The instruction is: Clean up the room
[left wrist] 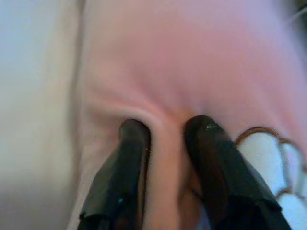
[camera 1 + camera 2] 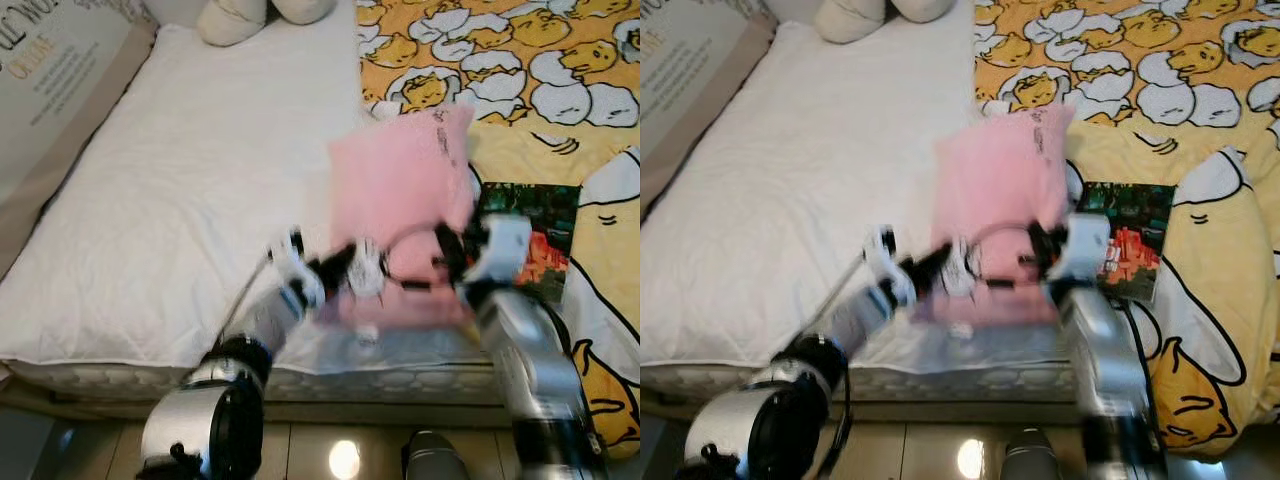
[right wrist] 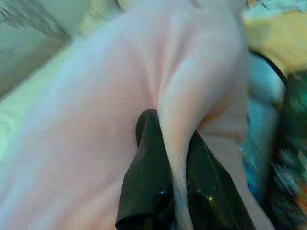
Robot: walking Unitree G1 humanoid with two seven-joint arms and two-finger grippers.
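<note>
A pink pillow (image 2: 400, 190) is held up over the near edge of the bed, between the white mattress (image 2: 180, 200) and the yellow duck-print blanket (image 2: 520, 70). My left gripper (image 1: 165, 132) is shut on a fold at the pillow's lower left edge. At the lower right edge, my right gripper (image 3: 170, 139) pinches a ridge of the same pink fabric. The head views are blurred around both arms.
A dark book or picture card (image 2: 530, 235) lies on the blanket just right of the pillow. Cream cushions (image 2: 235, 18) sit at the far end of the mattress. A beige printed panel (image 2: 50, 70) runs along the bed's left side. Tiled floor (image 2: 340, 455) lies below.
</note>
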